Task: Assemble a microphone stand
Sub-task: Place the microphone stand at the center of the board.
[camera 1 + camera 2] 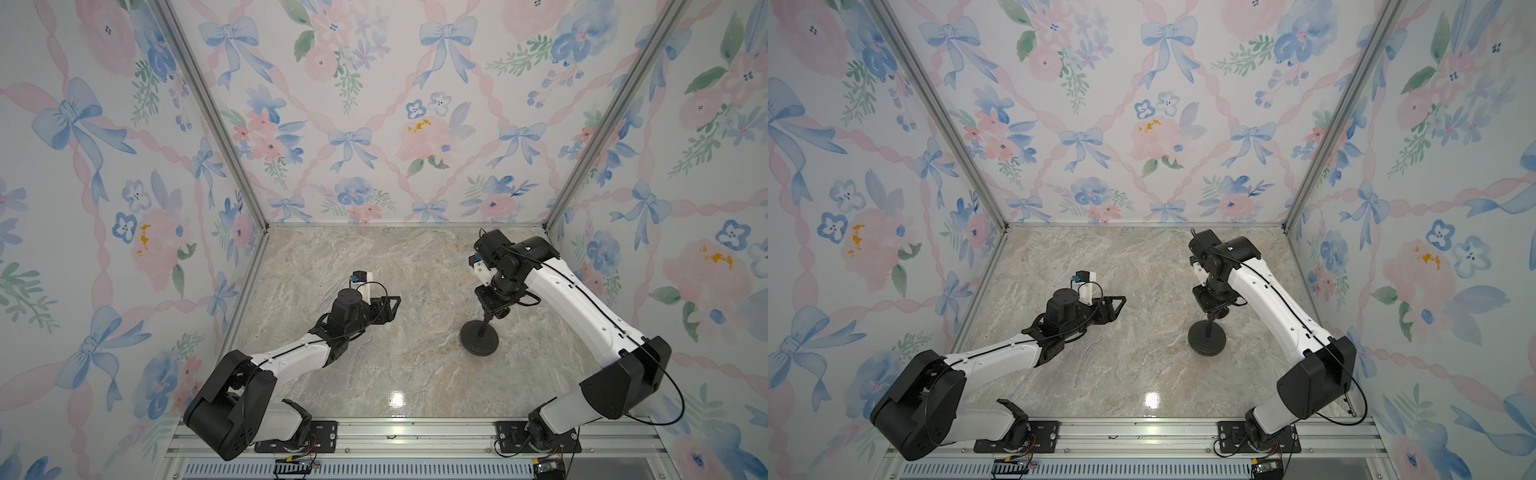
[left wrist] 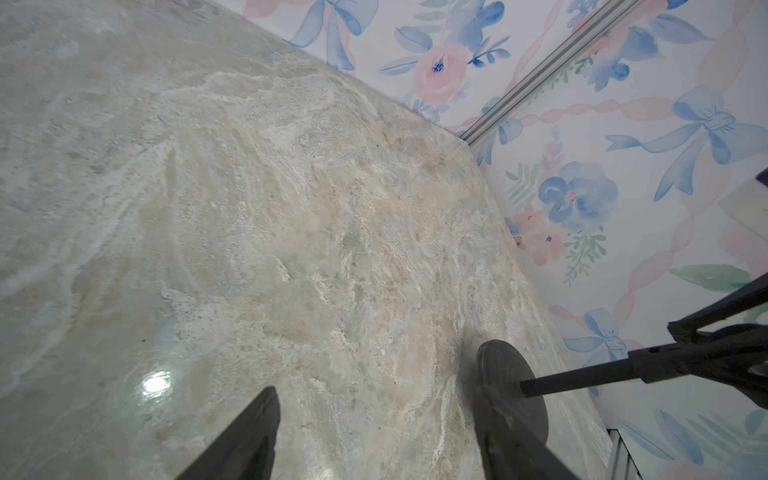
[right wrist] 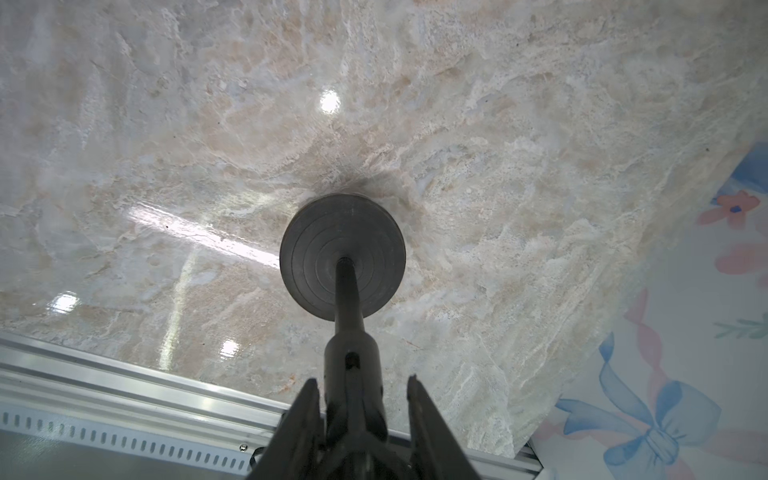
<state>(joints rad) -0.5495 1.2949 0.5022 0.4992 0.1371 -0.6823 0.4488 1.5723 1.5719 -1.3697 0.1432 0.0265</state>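
Note:
The black microphone stand stands on the marble table right of centre. Its round disc base (image 1: 478, 338) (image 1: 1207, 341) (image 3: 316, 249) lies flat, and the thin rod (image 1: 485, 322) (image 3: 347, 291) rises from the disc's middle. My right gripper (image 1: 492, 309) (image 1: 1216, 309) (image 3: 360, 379) is above it, shut on the clip-like head (image 3: 353, 361) at the rod's top. My left gripper (image 1: 395, 300) (image 1: 1121, 300) (image 2: 376, 392) is open and holds nothing, well to the left of the stand and pointing toward it. In the left wrist view the base (image 2: 503, 365) and rod (image 2: 582, 374) show just past one fingertip.
Floral walls close in the table on the left, back and right, with aluminium corner posts (image 1: 557, 216) (image 1: 257, 216). An aluminium rail (image 1: 415, 432) carrying both arm mounts runs along the front edge. Bare marble (image 1: 415, 291) lies between the two grippers.

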